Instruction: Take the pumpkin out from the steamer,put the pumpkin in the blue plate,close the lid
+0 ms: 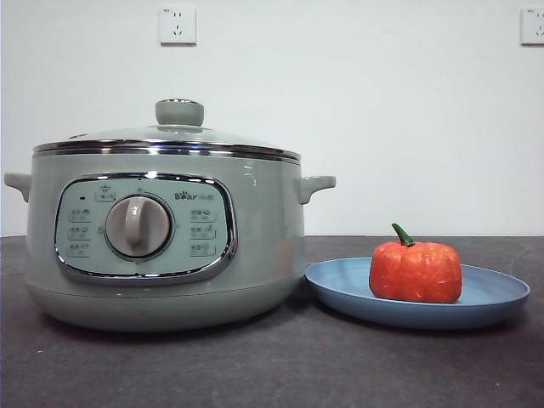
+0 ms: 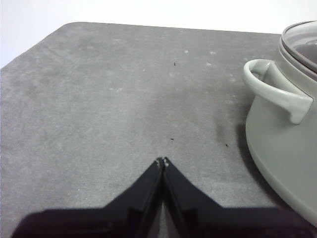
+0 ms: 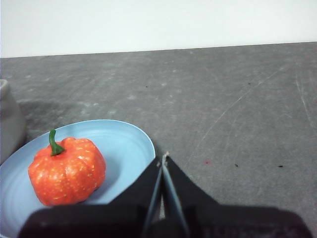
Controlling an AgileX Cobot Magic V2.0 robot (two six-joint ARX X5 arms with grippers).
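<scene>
The sage-green steamer (image 1: 161, 246) stands at the left of the front view with the glass lid (image 1: 170, 140) sitting closed on it. The orange-red pumpkin (image 1: 416, 270) rests upright in the blue plate (image 1: 493, 297) to the steamer's right. My left gripper (image 2: 162, 162) is shut and empty over bare table, beside the steamer's side handle (image 2: 277, 91). My right gripper (image 3: 164, 157) is shut and empty just beside the blue plate (image 3: 124, 141), with the pumpkin (image 3: 67, 171) close by. Neither arm shows in the front view.
The dark grey table (image 1: 272, 365) runs under everything. A white wall with two sockets (image 1: 177, 25) stands behind. The plate's rim nearly touches the steamer's base.
</scene>
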